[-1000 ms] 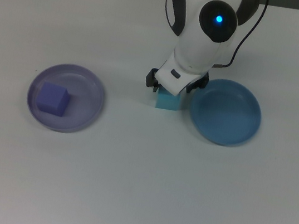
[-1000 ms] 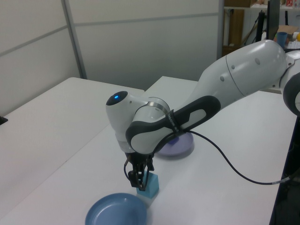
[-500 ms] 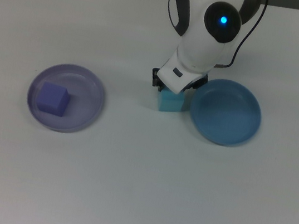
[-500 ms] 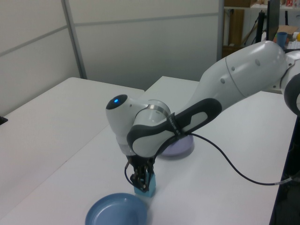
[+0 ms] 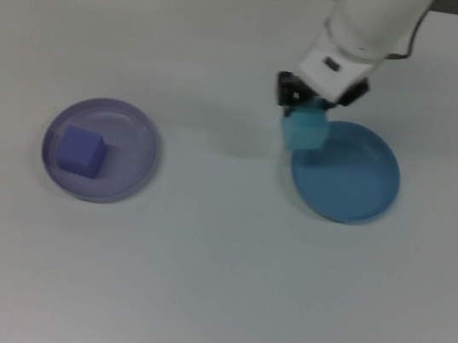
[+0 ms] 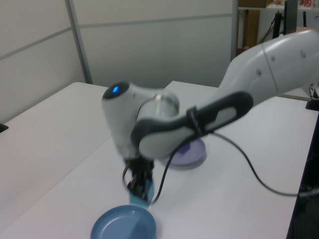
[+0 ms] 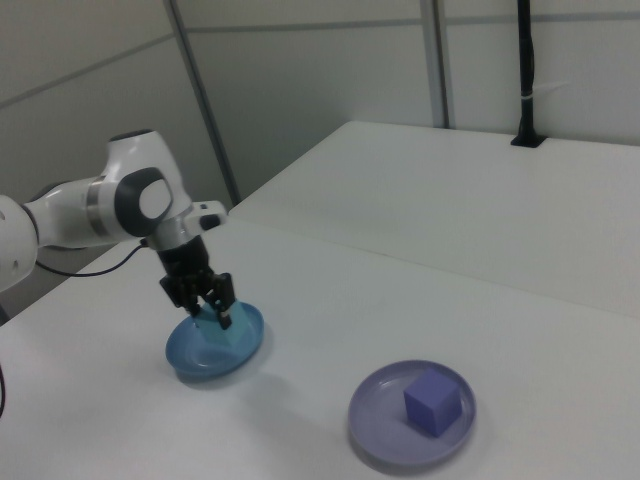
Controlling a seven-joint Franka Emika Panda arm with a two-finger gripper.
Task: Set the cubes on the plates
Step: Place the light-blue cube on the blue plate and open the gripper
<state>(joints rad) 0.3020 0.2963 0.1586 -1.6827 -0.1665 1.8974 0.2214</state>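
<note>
We are in the carry step for the second cube. The purple cube [image 5: 82, 151] already sits on the lavender plate [image 5: 137, 120], well off to the top view's left of the gripper, so half the task looks done. The gripper [image 5: 307, 119] has its fingers closed on the teal cube [image 5: 306, 131] and holds it clear of the table [image 5: 194, 287], at the near edge of the blue plate [image 5: 355, 190]. In the top view the cube overlaps the plate's rim on the top view's left side; in the right view it hangs just above the dish, though motion blur makes it hard to say how far over the rim it has got.

The fingers are narrowed to the cube's width, pinching it from two opposite faces, and they touch nothing else that we can see.

We judge the next move calls for a short shift toward the plate's middle, then a lowering until the cube rests on the dish floor, then a release.
</note>
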